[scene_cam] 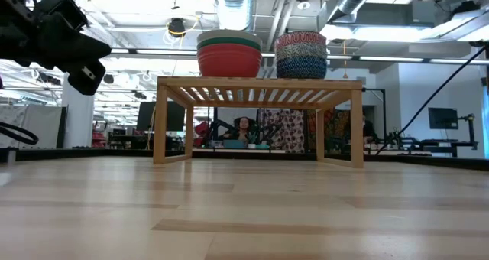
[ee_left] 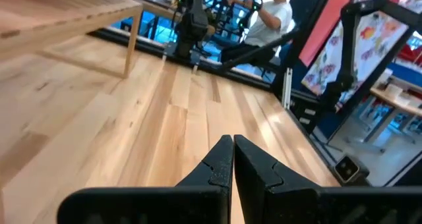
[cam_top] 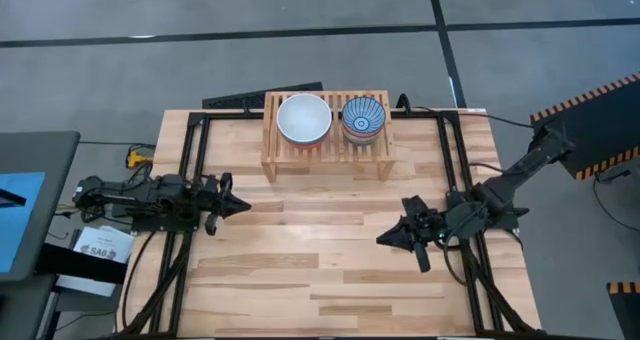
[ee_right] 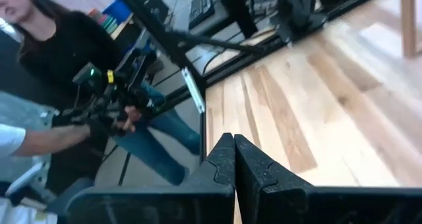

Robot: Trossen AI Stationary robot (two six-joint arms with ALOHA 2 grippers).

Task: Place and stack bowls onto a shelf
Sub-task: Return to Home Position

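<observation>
Up on the shelf (cam_top: pixel 325 164) at the far edge of the table is where all the bowls sit, in two stacks side by side. From above you only get the top ones: a white bowl (cam_top: pixel 304 118) on the left and a blue-and-white striped bowl (cam_top: pixel 363 118) on the right, with a small gap between them. From table height, the left stack is a red bowl (scene_cam: pixel 229 61) at the bottom, a teal green bowl (scene_cam: pixel 229 40) rim over it and a pale rim on top. The right stack (scene_cam: pixel 302 55) is all busy pattern, reddish band over bluish, and I can't tell how many bowls are nested there. Both arms are well away from the shelf. The left gripper (cam_top: pixel 246 204) hangs over the table's left side and the right gripper (cam_top: pixel 381 240) over the right half, pointing at each other. Each one's fingers are pinched together with nothing between them. The tabletop (cam_top: pixel 320 280) is light wood planks with black frame rails (cam_top: pixel 190 150) running down each side. Around it is grey floor (cam_top: pixel 300 40) with dark tape lines. Room's a workshop type: ceiling ducts (scene_cam: pixel 237 0) overhead, a person in a white shirt (ee_left: pixel 270 16) past the table in the left wrist view, and a person in a dark top (ee_right: pixel 59 59) holding some device in the right wrist view.
</observation>
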